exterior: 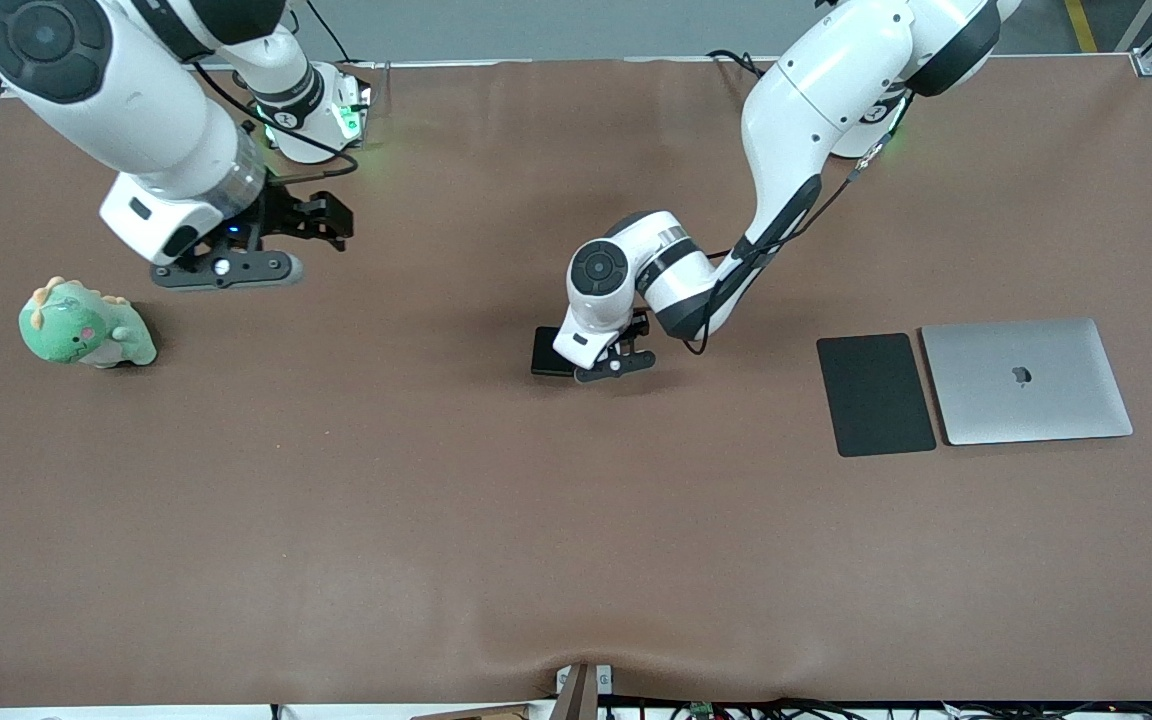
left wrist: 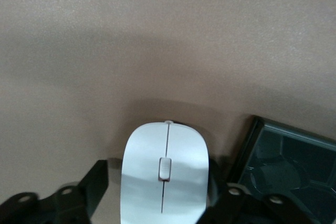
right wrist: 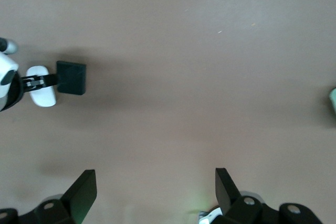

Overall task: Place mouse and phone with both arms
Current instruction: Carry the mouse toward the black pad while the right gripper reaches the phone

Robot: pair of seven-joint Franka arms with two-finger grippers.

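Centrally on the brown table (exterior: 436, 500), we find the left gripper (exterior: 616, 362) lowered to the surface, its wrist bent down from an arm that reaches in from the left arm's base. In the left wrist view we see the mouse (left wrist: 164, 174) lying between the two black fingers (left wrist: 92, 184), one to each side of the white shell; the jaws stand spread around it, and we cannot tell whether the pads already touch its sides. A grey scroll wheel sits on the thin line that runs along the mouse's top. Just beside the mouse, toward the right arm's end of the table, lies the phone (exterior: 550, 352), flat and glossy, with the gripper's reflection visible on its face in the left wrist view. We read no lettering on either item.

Meanwhile the right gripper (exterior: 321, 222) hangs in the air over bare table near the right arm's base, and its jaws are wide apart with nothing between them; this arm is moving. A green plush dinosaur (exterior: 86, 325) sits at the right arm's end. Toward the left arm's end we see a matte black mouse pad (exterior: 875, 394) lying just beside a closed silver laptop (exterior: 1026, 380), whose lid bears a dark apple logo (exterior: 1020, 375), the only mark we can make out.
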